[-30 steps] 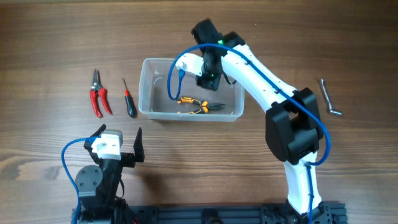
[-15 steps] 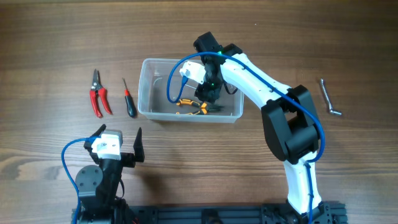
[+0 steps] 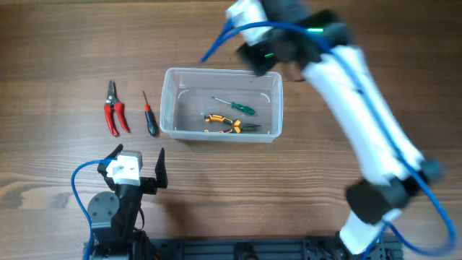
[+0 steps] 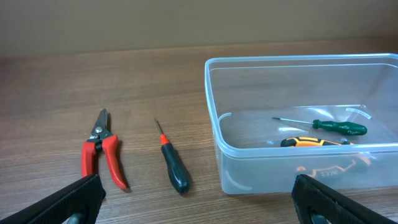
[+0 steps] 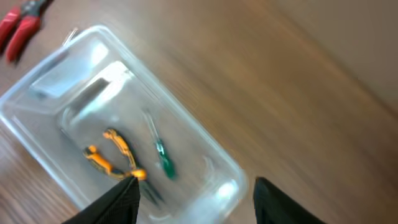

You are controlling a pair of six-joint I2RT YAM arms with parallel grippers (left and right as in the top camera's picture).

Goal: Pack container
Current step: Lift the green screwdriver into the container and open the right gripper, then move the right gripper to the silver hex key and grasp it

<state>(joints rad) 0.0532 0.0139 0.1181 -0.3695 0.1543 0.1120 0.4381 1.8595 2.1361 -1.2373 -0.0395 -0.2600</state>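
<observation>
Nearest to me, at the near left of the counter (image 3: 58, 58), my left end effector (image 3: 138, 160) hangs low with its jaws spread wide and nothing between them. It looks straight out over the tools that lie loose. I judge it sits back like this so the middle of the counter is free for the other arm.

Just beyond it, on bare wood, lie the red pruners (image 3: 114, 108) and, to their right and apart from them, the red-and-black screwdriver (image 3: 149, 115). Both are near the container's left wall but do not touch it. There is open wood all round each, so I could come down on either from above without fouling the rim.

The container (image 3: 167, 108) stands mid-counter, upright and open-topped. The orange pliers (image 3: 224, 124) lie flat on its floor toward the near wall, and the green screwdriver (image 3: 234, 106) is just beyond them. The left third of the floor is bare and would take the two tools outside.

Farthest, my right end effector (image 5: 196, 200) hovers high over the container's far right corner. It is released and carries nothing, well clear of the rim. The overhead view blurs it, so its exact pose is unclear.
</observation>
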